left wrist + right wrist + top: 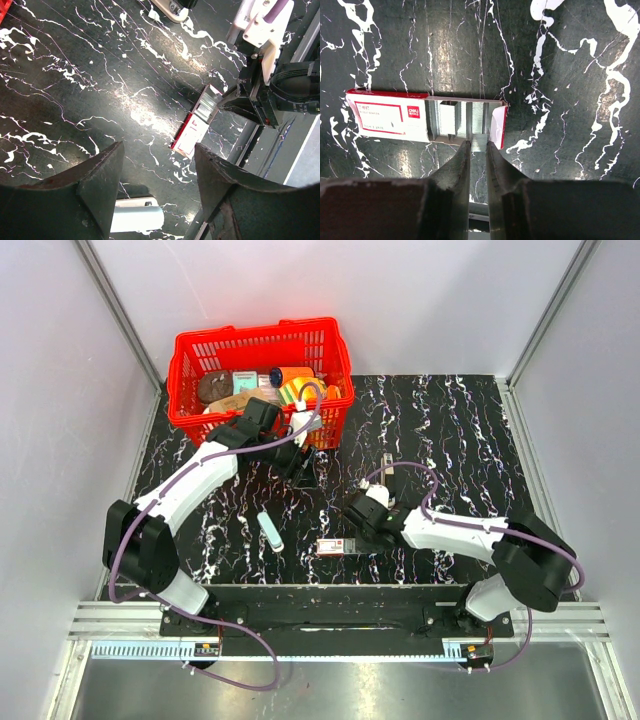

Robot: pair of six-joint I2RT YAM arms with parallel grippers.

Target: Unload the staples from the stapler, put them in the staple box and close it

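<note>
Two grippers – our right gripper (478, 145) pinches a silvery staple strip (479, 136) in the open red-and-white cardboard box (390, 120); our left gripper (159, 148) hangs spread wide.

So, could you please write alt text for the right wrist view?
The right pincer, dark-fingered, pinches a silvery strip of staples at the slid-open end of a small red-and-white cardboard box. The box lies flat on a black, white-veined marble-look tabletop.
</note>
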